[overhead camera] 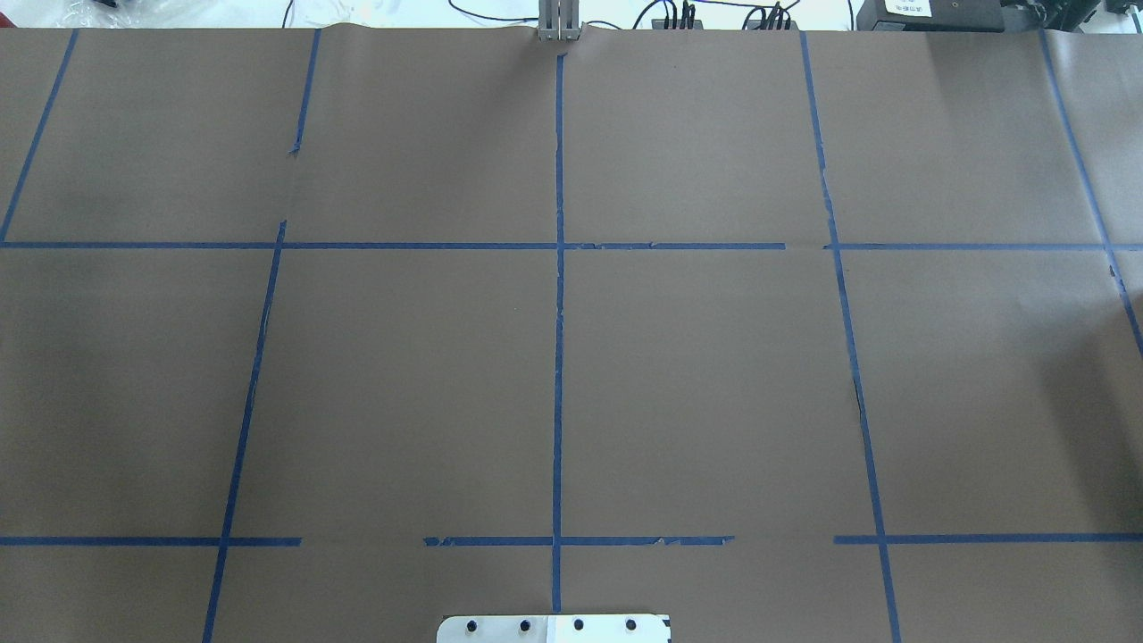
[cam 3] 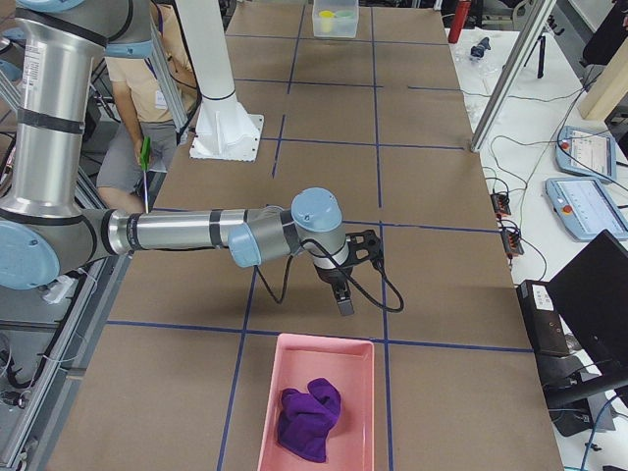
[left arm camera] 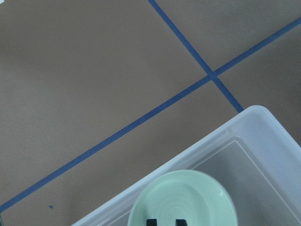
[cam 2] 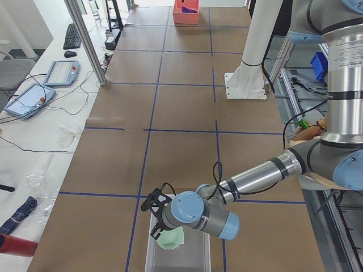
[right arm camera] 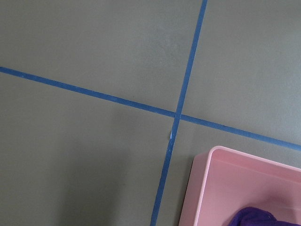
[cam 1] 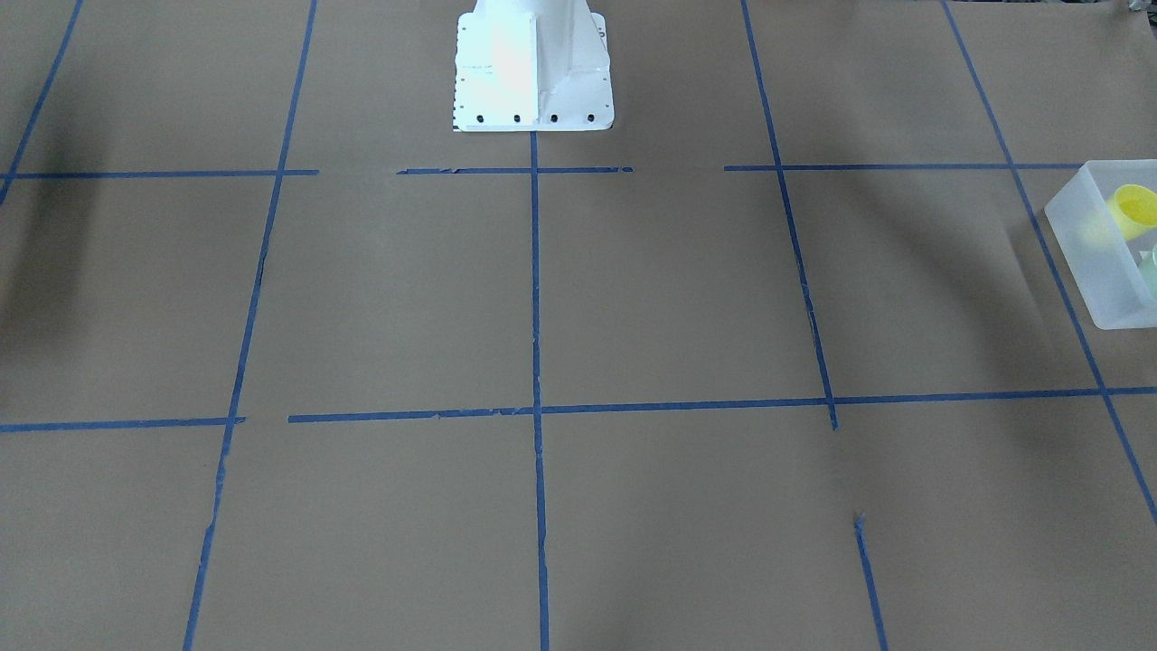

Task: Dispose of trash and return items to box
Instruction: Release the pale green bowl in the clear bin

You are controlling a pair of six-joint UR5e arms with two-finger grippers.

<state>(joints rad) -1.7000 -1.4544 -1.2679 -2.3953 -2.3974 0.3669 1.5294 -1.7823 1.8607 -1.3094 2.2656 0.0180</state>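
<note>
The frosted box (left arm camera: 263,141) stands at the table's end on my left; it also shows in the exterior left view (cam 2: 195,255) and in the front view (cam 1: 1089,262). The mint-green bowl (left arm camera: 183,197) is over or in its near-left part. The yellow cup (cam 1: 1134,210) lies in the box. My left gripper (left arm camera: 165,221) is right over the bowl's middle, its two dark tips a small gap apart. It does not grip the bowl. My right gripper (cam 3: 345,285) hangs just beyond a pink tray; I cannot tell if it is open.
The pink tray (cam 3: 294,363) with a purple cloth (cam 3: 312,417) sits at the table's end on my right; it also shows in the right wrist view (right arm camera: 221,179). The white robot base (cam 1: 533,68) stands at the table's back edge. A person sits behind the robot.
</note>
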